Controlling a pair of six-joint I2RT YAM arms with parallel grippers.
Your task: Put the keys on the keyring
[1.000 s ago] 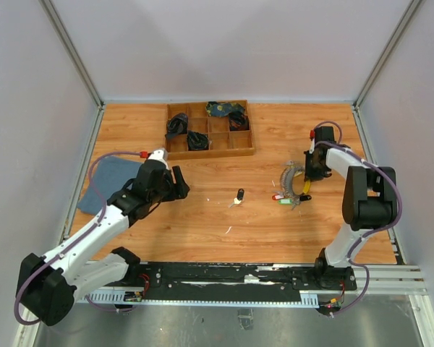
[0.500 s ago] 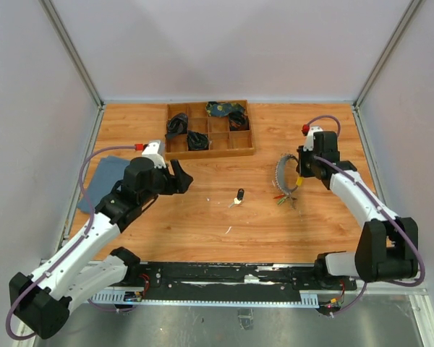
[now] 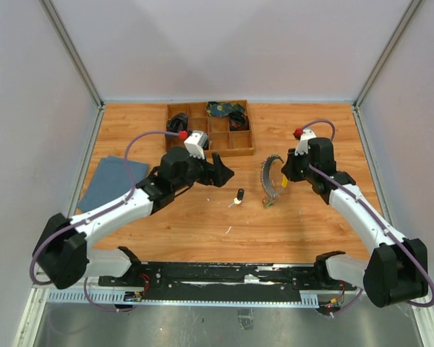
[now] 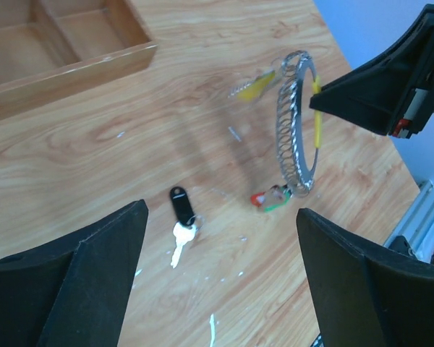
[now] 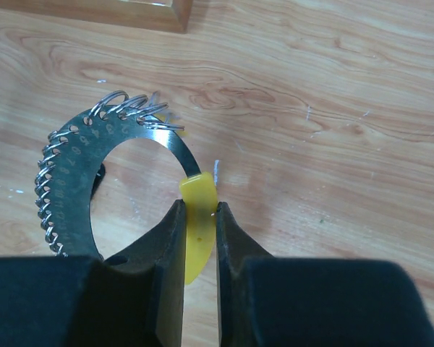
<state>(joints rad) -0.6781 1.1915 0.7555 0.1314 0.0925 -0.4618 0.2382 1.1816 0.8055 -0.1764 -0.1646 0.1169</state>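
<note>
The keyring (image 3: 266, 173) is a metal loop edged with many small rings, held upright above the table. My right gripper (image 5: 200, 217) is shut on its yellow piece (image 5: 198, 238). A few keys with red and green heads (image 4: 270, 196) hang from the loop's low end and touch the wood. One loose silver key on a black tag (image 4: 181, 217) lies flat on the table, left of the keyring (image 4: 293, 134). My left gripper (image 3: 221, 174) hovers open just left of that key (image 3: 239, 196), with nothing between its fingers (image 4: 94, 278).
A wooden compartment tray (image 3: 244, 150) with dark items stands at the back centre, close behind both grippers. A blue cloth (image 3: 112, 182) lies at the left. Small white scraps (image 4: 211, 329) dot the wood near the key.
My left arm has swung right, from beside the cloth to the table's middle, and its jaws have opened wider. My right arm has carried the keyring left, tipping it upright.
</note>
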